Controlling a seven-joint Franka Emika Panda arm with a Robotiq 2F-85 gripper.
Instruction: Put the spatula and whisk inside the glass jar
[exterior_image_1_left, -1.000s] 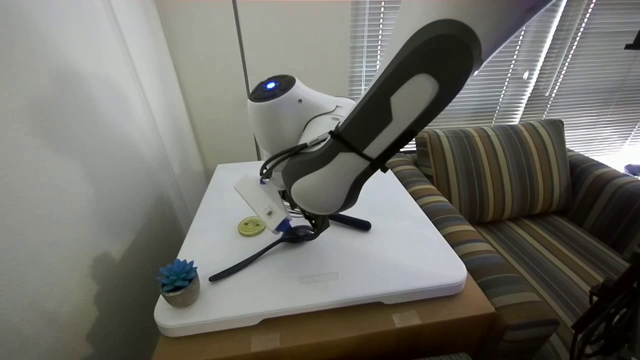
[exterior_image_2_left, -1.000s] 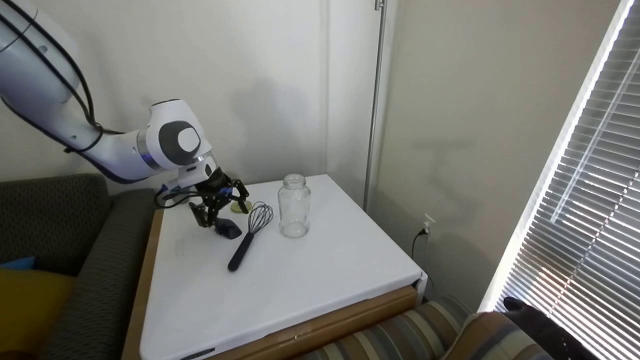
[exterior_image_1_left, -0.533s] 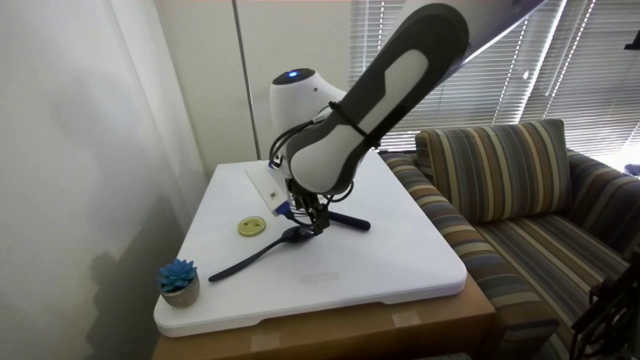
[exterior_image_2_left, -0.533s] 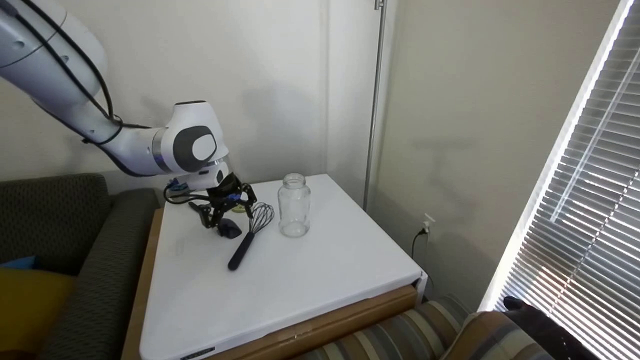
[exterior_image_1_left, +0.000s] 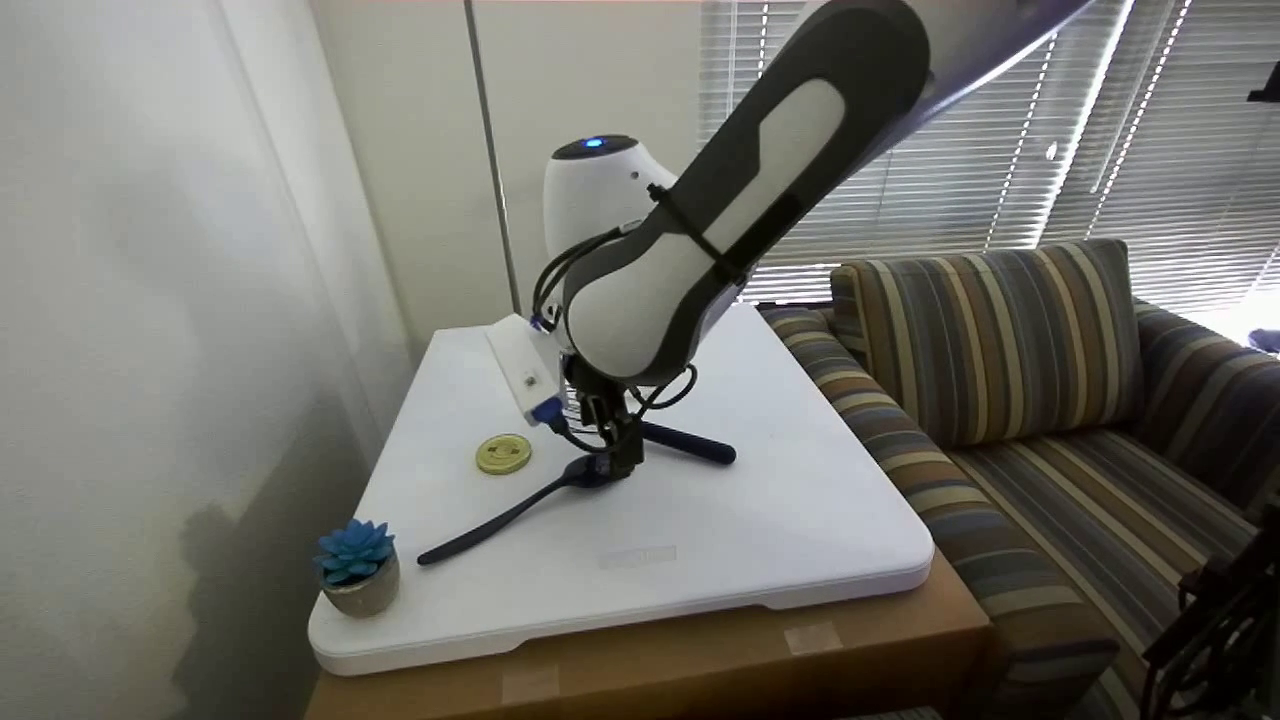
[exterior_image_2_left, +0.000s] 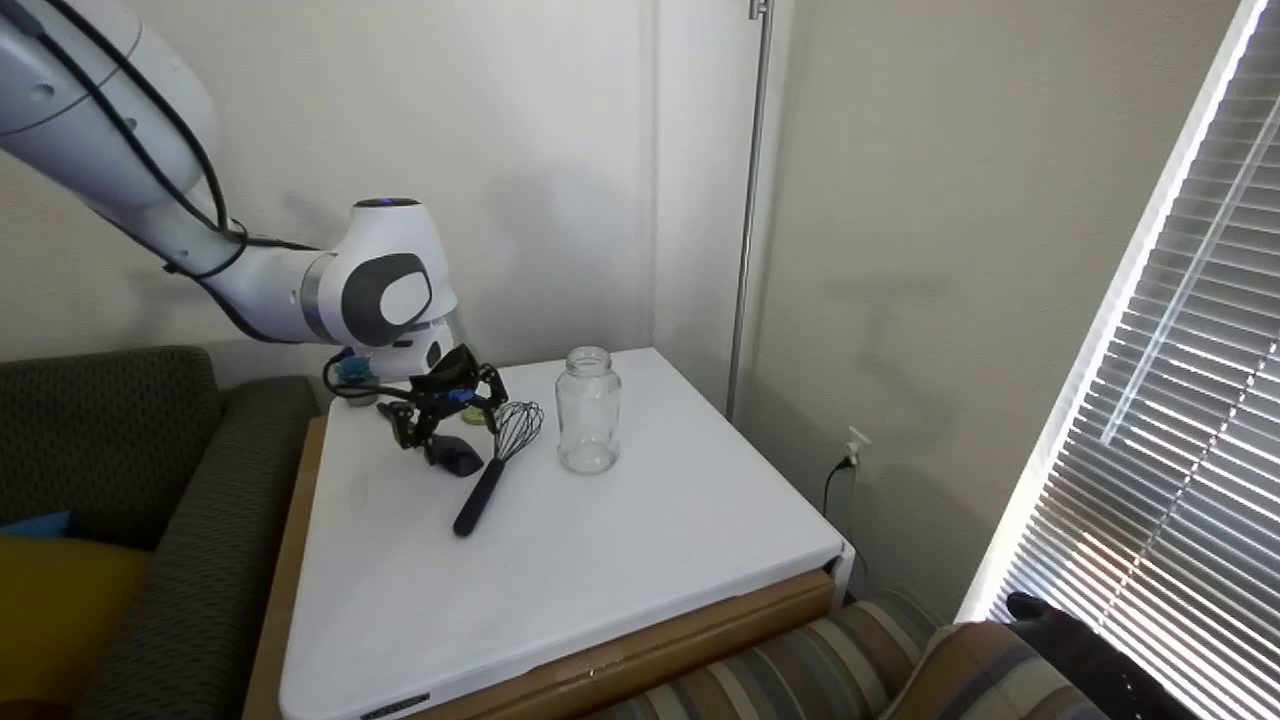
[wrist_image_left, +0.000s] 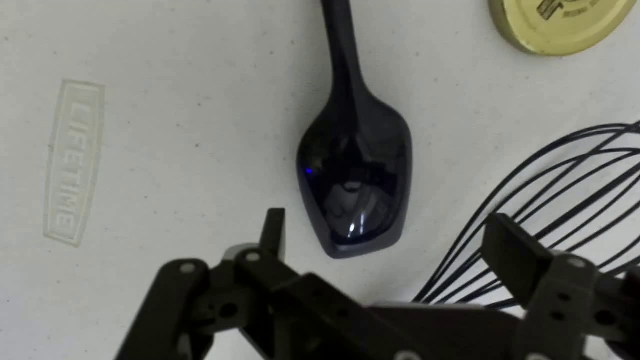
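The black spatula (exterior_image_1_left: 488, 524) lies on the white table in both exterior views. In the wrist view its glossy spatula head (wrist_image_left: 356, 165) points toward my gripper (wrist_image_left: 386, 222). Its jaws stand wide, low over the table, with the tip of the head between them and nothing gripped. The whisk (exterior_image_2_left: 482, 495) lies beside the spatula. Its wire head runs behind my right-hand finger (wrist_image_left: 515, 260) in the wrist view; contact cannot be judged. The clear glass jar (exterior_image_2_left: 588, 425) stands upright past the whisk, lidless. The arm hides it in an exterior view.
A gold lid (exterior_image_1_left: 503, 453) lies flat near the spatula. A potted blue succulent (exterior_image_1_left: 357, 568) sits at a table (exterior_image_1_left: 780, 530) corner. A striped armchair (exterior_image_1_left: 985, 340) borders one side, and walls stand close behind.
The arm has turned the gripper nearly in place over the table. The whisk has slid slightly within the last half second. Spatula and jar have stayed put, and the jaws have remained open.
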